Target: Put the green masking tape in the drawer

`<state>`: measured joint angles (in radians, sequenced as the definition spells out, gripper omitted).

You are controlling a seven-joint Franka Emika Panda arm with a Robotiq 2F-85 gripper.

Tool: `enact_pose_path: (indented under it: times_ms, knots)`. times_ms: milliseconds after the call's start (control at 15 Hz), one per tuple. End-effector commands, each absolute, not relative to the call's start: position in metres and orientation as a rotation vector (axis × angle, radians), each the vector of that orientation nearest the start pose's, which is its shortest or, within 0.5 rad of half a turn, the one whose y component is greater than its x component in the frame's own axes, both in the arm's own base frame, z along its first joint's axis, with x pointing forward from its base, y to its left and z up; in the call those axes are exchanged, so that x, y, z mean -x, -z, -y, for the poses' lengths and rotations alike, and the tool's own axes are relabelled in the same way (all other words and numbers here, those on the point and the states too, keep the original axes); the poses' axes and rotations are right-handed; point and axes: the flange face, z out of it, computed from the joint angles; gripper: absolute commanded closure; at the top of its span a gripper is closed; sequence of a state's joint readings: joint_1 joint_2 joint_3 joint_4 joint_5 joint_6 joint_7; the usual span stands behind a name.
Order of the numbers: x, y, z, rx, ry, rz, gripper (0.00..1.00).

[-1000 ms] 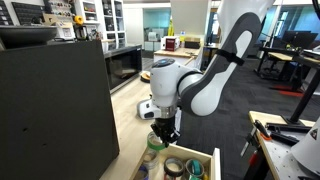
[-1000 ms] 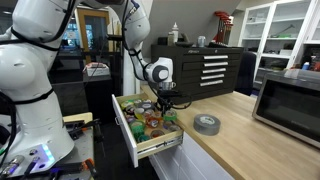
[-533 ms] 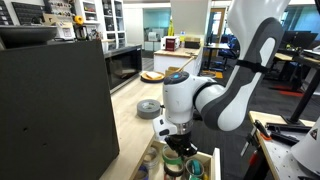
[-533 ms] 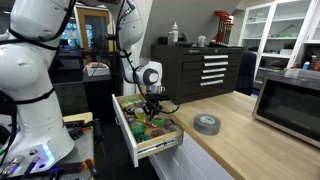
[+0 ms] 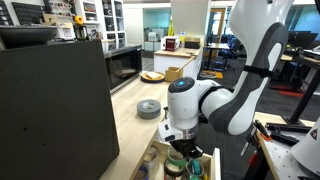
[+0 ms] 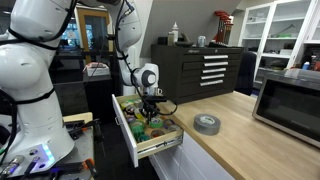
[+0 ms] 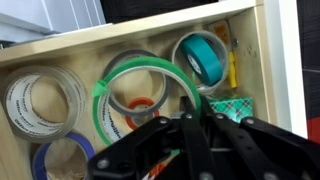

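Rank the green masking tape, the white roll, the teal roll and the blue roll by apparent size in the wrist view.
1. green masking tape: largest, though probably nearest the camera.
2. white roll.
3. teal roll.
Unranked: blue roll, cut off by the frame's bottom edge.

One drawer [image 7: 150, 32] open, and inside: one green masking tape [image 7: 103, 105], several clear rolls [image 7: 18, 105], one blue roll [image 7: 40, 160], one teal roll [image 7: 210, 65]. One grey roll [image 6: 207, 123] on the one counter [image 6: 250, 132].
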<state>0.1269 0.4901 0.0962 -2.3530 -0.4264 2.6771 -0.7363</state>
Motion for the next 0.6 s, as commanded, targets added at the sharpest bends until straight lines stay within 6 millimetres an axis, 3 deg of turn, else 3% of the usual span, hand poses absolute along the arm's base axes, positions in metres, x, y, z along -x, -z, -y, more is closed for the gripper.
enact_pose_path:
  times_ms: [0,200,533]
  knots:
    - [-0.468,-0.098,-0.102,2.544,-0.281,1.981,0.93]
    - [-0.475,-0.08,-0.091,2.541,-0.291,1.961,0.93]
    - [-0.496,-0.05,-0.089,2.528,-0.299,1.933,0.93]
